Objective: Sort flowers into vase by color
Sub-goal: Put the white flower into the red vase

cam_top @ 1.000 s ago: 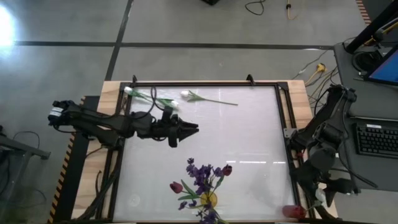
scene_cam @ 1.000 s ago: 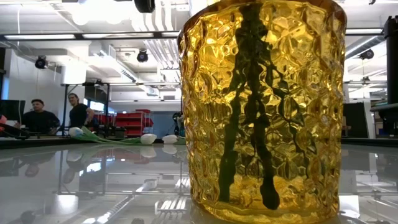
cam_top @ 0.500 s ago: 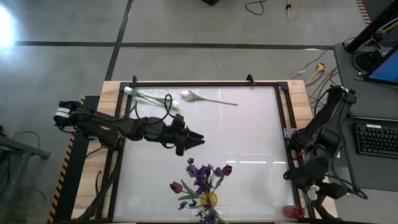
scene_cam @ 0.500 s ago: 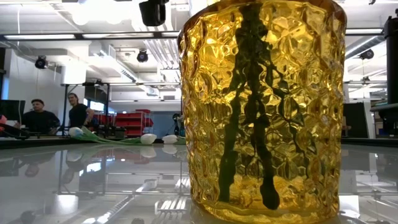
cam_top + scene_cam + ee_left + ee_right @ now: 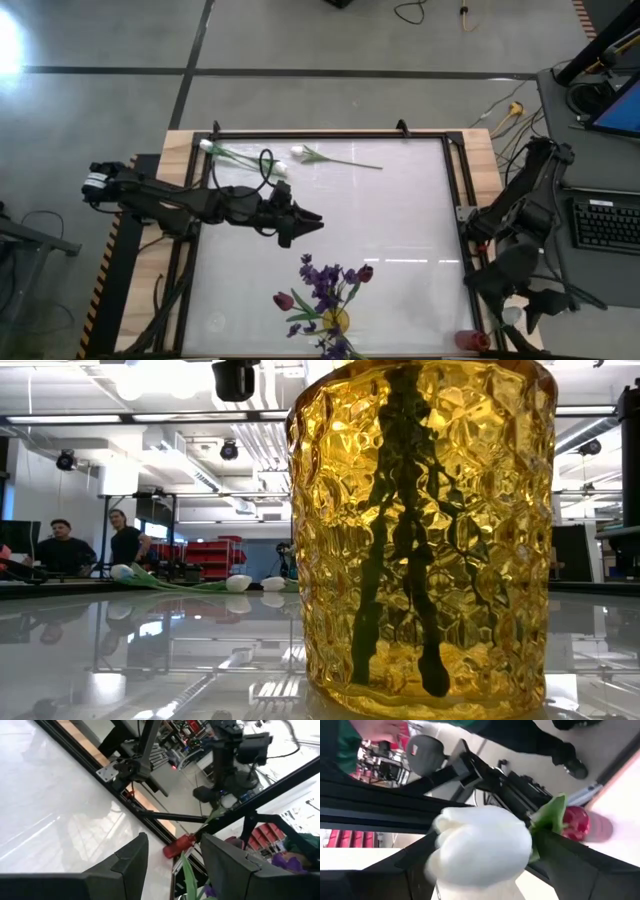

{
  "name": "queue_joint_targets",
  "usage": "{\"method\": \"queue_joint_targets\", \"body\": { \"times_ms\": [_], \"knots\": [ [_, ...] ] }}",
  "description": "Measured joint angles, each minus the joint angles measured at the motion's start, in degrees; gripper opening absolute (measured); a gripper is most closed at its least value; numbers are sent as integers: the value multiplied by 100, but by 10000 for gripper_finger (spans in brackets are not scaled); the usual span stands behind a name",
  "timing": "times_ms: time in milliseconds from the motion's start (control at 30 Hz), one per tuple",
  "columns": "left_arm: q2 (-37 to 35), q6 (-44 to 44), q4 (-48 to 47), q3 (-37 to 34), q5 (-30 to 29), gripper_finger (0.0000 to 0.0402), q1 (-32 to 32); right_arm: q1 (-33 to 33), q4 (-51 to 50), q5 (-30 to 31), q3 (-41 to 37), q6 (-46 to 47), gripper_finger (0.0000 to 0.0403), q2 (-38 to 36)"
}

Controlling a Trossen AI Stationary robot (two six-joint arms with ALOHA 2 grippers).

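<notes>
**White tulip released in the red vase at the counter's right edge, left tool waits empty**

Amber glass dominates the low view: the yellow vase (image 5: 420, 535) stands at the near edge of the counter (image 5: 400, 215), already stuffed with purple sprigs (image 5: 325, 285) and dark red tulips (image 5: 284, 299). So the sorting looks well under way, and the whites are what's left.

Right tool (image 5: 480, 885) sits off the counter's right edge near the near-right corner, and its wrist view shows a white tulip bud (image 5: 482, 850) filling the frame between its fingers, open around the stem just below the bud by the look of it. A red vase (image 5: 468, 341) stands beside it at that corner; my guess is that's the white tulip's destination, and with the stem already in, the next move calls for backing the right tool away.

Left tool (image 5: 305, 219) hovers over the counter's left-middle, jaws apart with nothing between them. Three more white tulips (image 5: 300, 153) lie flat along the far edge near the far-left corner, thin green stems, leaves splayed. Likely next pickups, and slim stems need a precise pinch.
</notes>
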Motion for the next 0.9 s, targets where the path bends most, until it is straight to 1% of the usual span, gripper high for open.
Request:
{"method": "queue_joint_targets", "body": {
  "times_ms": [200,300,367,433,567,633,700,767,900],
  "knots": [
    [2,-14,-20,0,-14,158,18,0,1,26,415,-2,302,2],
    [2,-13,-27,0,-23,153,62,0,-15,282,640,-156,297,0],
    [0,-14,-153,0,-92,150,115,-2,-146,540,806,-530,293,-17],
    [0,-15,-356,0,-159,147,160,-2,-535,990,971,-937,289,-52],
    [0,-16,-832,0,-174,142,274,0,-1464,2669,1300,-1418,280,-114],
    [0,-58,-1040,-2,-178,141,330,-4,-1782,3393,1452,-1448,279,-122],
    [4,-164,-1209,0,-178,140,393,-3,-1978,3962,1577,-1506,279,-127],
    [12,-258,-1387,-2,-183,139,471,-2,-2062,4359,1671,-1585,282,-127],
    [13,-507,-1929,-2,-245,139,694,-2,-2072,4617,1755,-1768,289,-125]
  ]
}}
